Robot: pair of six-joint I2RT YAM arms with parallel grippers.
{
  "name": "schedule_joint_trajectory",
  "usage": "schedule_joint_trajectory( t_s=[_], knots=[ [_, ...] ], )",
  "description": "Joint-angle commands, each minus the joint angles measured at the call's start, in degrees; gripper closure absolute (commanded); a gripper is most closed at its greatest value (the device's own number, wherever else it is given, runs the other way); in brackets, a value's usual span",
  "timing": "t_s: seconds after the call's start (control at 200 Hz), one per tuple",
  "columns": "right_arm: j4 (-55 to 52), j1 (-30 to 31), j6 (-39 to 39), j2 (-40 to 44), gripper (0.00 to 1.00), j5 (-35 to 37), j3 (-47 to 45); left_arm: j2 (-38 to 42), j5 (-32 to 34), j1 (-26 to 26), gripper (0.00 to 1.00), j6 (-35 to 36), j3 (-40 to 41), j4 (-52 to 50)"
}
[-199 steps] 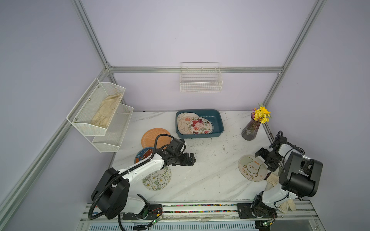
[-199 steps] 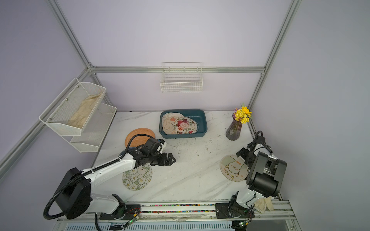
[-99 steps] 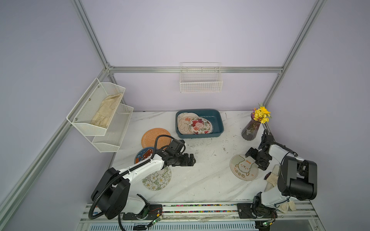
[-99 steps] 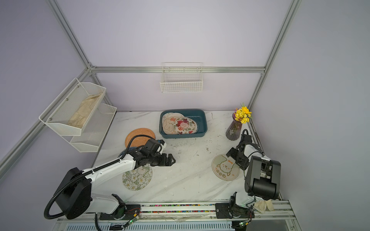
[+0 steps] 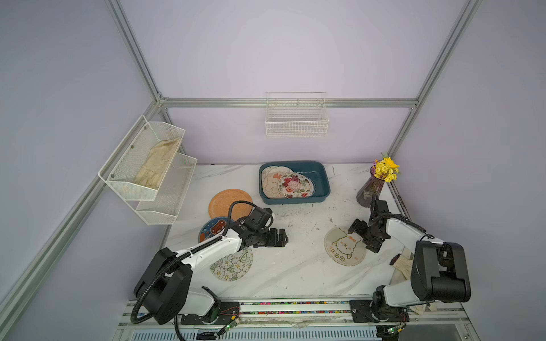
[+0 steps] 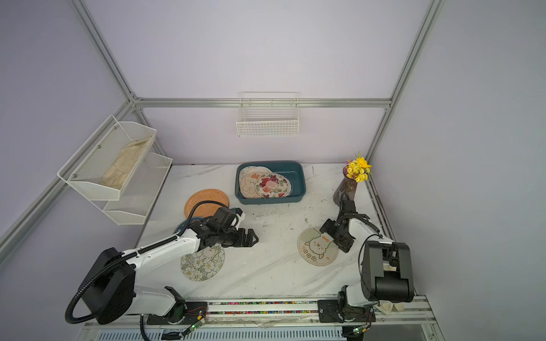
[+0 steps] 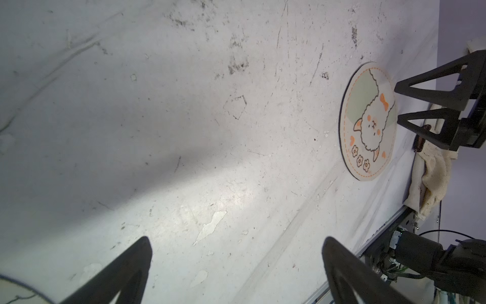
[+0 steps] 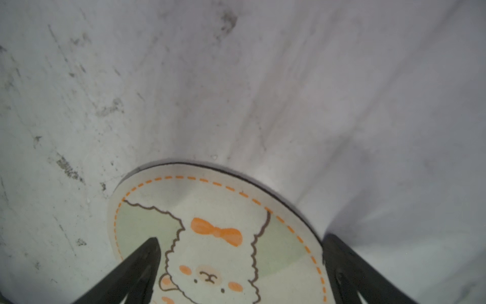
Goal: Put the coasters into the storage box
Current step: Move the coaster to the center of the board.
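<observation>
My right fingers (image 8: 139, 265) stand wide apart astride the lamb coaster (image 8: 223, 250), gripping nothing. The coaster lies flat on the desk (image 5: 295, 265), well apart from the storage box (image 5: 324, 189). My left fingers (image 7: 123, 273) are also wide and empty over bare desk. I judge I'm setting up the pick. The coaster is thin, so next I need an edge raised to pinch.

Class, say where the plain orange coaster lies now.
In both top views the orange coaster lies flat on the table, just left of the blue box.
</observation>
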State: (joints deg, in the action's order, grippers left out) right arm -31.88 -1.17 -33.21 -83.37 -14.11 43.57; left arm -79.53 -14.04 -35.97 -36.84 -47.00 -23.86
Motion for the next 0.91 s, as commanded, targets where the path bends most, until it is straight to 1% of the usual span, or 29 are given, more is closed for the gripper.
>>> schedule_joint_trajectory(
  t_s=[0.0,0.17,0.355,0.63,0.68,0.695,0.76,0.84,0.9],
  knots=[
    [-1.34,3.55,-5.06,-1.98,0.03,-6.40,-4.36,1.39,-1.24,0.51,0.00,0.18,1.93,2.15],
    [0.80,9.23,-8.39,-1.18,0.03,-6.66,-4.46,1.04,-1.63,0.39,0.00,0.18,1.69,2.30],
    [3.28,16.36,-11.24,-2.91,0.03,-6.24,-3.20,0.52,-2.03,0.42,0.00,0.19,1.48,2.50],
    [6.28,24.10,-12.98,-5.97,0.03,-6.41,-0.83,-0.93,-2.83,-0.33,0.00,-0.04,0.25,3.52],
    [6.73,25.47,-12.50,-6.80,0.03,-6.52,-0.08,-0.90,-3.05,-0.81,0.00,-0.17,-0.23,3.95],
    [6.65,25.82,-12.24,-7.07,0.03,-6.54,0.12,-2.75,-3.09,-0.98,0.00,-0.16,-0.36,4.08],
    [5.34,26.45,-10.00,-7.49,0.03,-6.18,1.56,-4.14,-3.15,-1.63,0.00,-0.25,-1.33,4.41],
    [0.54,26.50,-5.18,-6.63,0.03,-3.96,4.10,-5.79,-3.24,-2.55,0.00,-0.31,-2.98,4.70],
    [-1.25,26.25,-3.38,-5.33,0.03,-2.13,5.25,-7.11,-3.32,-3.09,0.00,-0.28,-4.43,4.80]
  ],
)
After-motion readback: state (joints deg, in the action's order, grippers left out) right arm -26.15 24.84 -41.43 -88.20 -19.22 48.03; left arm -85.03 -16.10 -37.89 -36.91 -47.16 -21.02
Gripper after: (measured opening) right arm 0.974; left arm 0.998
